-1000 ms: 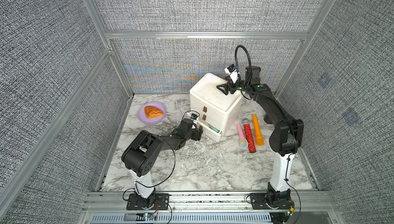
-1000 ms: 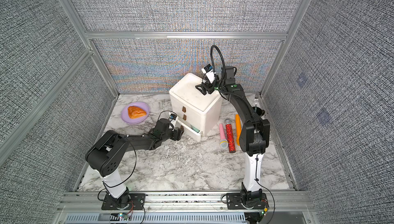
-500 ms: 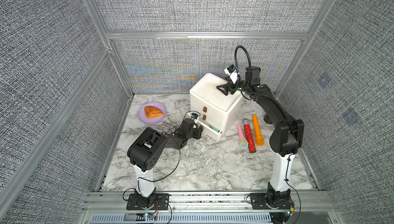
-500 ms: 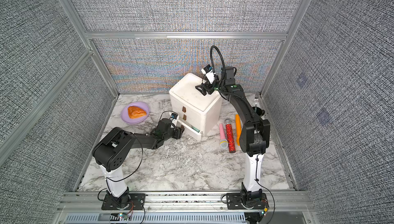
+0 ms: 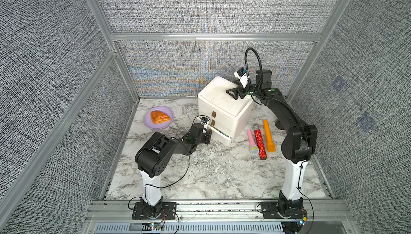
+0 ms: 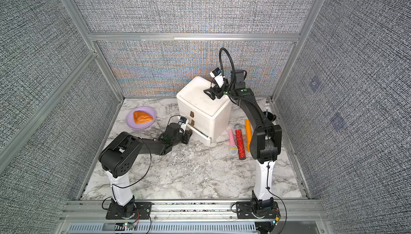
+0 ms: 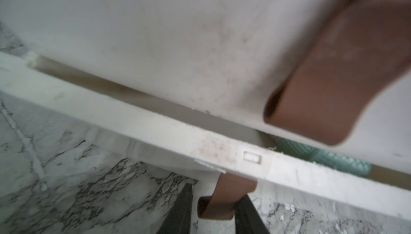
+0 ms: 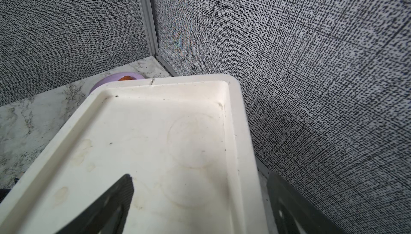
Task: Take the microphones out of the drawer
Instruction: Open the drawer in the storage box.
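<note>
A white three-drawer unit (image 5: 222,101) stands at the back of the marble table. Its bottom drawer (image 5: 220,136) is out by a narrow gap. Through that gap a teal meshed piece (image 7: 322,157) shows, which looks like the microphone; the rest of it is hidden. My left gripper (image 5: 209,135) (image 7: 216,191) lies low in front of that drawer, closing on its brown handle tab (image 7: 224,197), one finger on each side. My right gripper (image 5: 233,93) (image 8: 200,177) rests open on the unit's top, straddling its back edge with nothing between the fingers.
A purple plate (image 5: 148,121) with a pastry (image 5: 159,117) sits to the left of the unit. Pink (image 5: 251,139), red glitter (image 5: 260,140) and orange (image 5: 268,137) microphones lie side by side on the table to the unit's right. Padded walls enclose the table.
My left gripper's jaws have narrowed round the bottom drawer's handle, and the left arm's elbow has shifted. The right arm looks the same, and the drawer gap has narrowed.
</note>
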Available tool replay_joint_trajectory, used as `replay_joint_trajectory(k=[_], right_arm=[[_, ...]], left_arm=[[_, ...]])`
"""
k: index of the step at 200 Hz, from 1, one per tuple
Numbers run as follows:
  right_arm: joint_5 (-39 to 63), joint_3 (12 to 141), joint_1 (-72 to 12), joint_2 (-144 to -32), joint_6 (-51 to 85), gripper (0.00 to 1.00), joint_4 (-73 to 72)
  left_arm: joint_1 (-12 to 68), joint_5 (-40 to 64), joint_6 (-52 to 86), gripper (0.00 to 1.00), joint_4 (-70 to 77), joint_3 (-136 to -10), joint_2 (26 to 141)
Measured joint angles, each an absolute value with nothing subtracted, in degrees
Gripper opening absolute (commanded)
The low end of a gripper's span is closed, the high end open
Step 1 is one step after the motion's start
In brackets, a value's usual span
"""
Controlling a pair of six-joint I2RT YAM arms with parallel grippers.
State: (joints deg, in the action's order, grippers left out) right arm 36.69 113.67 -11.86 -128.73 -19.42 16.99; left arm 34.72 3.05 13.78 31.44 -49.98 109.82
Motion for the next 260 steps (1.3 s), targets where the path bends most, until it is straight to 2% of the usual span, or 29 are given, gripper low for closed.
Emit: replay_joint_trajectory(k=[58, 128, 260], right_arm=[[36.93, 113.67, -11.86, -128.79, -19.44, 0.95, 16.99], [37.15, 113.82, -11.55, -128.92, -19.49, 0.95, 16.99], [37.69, 114.3, -11.09, -129.36, -20.21, 0.95, 16.99]], left_arm=[[34.72, 2.98, 13.8, 0.09, 32.01, -49.95, 109.73], [34.72, 2.92, 13.74, 0.01, 31.92, -47.16, 106.78], [34.72, 1.54, 13.58, 0.0, 30.39, -37.32, 96.42]])
